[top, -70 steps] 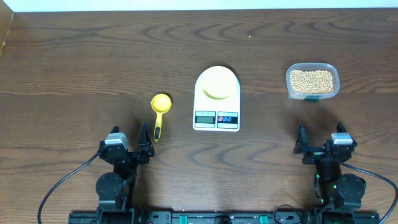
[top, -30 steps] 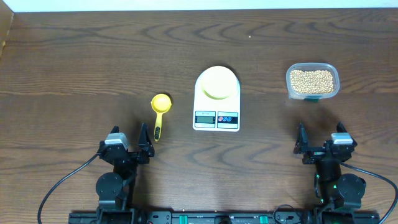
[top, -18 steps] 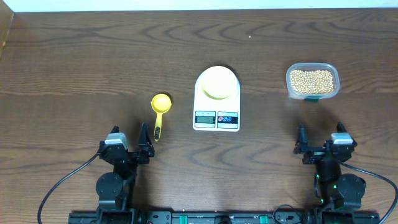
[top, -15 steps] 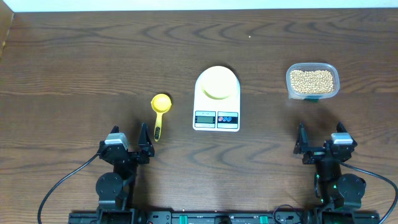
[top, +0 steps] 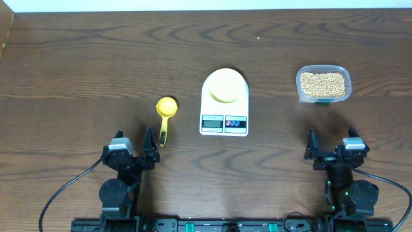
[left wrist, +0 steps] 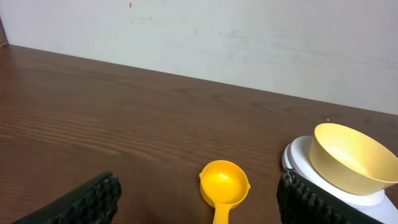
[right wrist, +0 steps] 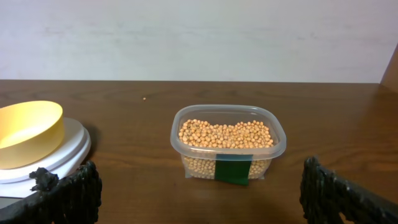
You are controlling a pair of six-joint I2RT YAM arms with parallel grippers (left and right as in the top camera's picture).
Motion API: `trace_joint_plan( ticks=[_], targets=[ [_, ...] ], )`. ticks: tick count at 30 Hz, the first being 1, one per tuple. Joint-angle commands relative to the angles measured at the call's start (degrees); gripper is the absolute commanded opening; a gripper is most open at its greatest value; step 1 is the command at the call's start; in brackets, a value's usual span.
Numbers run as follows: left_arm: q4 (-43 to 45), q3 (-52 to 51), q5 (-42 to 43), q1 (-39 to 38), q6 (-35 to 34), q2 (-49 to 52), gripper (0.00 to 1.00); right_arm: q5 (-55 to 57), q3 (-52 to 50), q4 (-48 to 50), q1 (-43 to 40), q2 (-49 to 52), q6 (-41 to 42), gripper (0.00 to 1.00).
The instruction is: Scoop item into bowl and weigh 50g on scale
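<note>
Overhead | dark wood-grain surface (top: 90, 58), pale wall (left wrist: 249, 37) behind | bowl (top: 224, 86) on scale (top: 207, 104), beans (top: 323, 84) in tub (top: 324, 67), scoop (top: 167, 107) left | left pincer (top: 134, 145) and right pincer (top: 331, 145) spread wide, empty

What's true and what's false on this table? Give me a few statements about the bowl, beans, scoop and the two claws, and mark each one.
1. The bowl sits on the scale. True.
2. The beans are in the bowl. False: they all lie in the clear tub; the bowl is empty.
3. The left gripper holds the yellow scoop. False: it is open and empty; the scoop lies on the table.
4. The tub stands on the right arm's side of the scale. True.
5. The right gripper is shut. False: it is open.
</note>
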Motion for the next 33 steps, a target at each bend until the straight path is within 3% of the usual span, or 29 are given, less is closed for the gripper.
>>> trace_joint_plan(
  ticks=[1, 21, 33],
  targets=[
    [-2.29, -0.79, -0.50, 0.28, 0.96, 0.02, 0.82, 0.81, -0.04, -0.31, 0.42, -0.33, 0.76, 0.99],
    [-2.54, 1.95, 0.63, 0.28, 0.96, 0.02, 0.83, 0.81, -0.04, -0.28, 0.42, -0.33, 0.76, 0.99],
    [-16.22, 14.82, 1.07, 0.28, 0.98, 3.72, 0.82, 0.83, -0.04, -0.31, 0.42, -0.33, 0.76, 0.99]
  ],
)
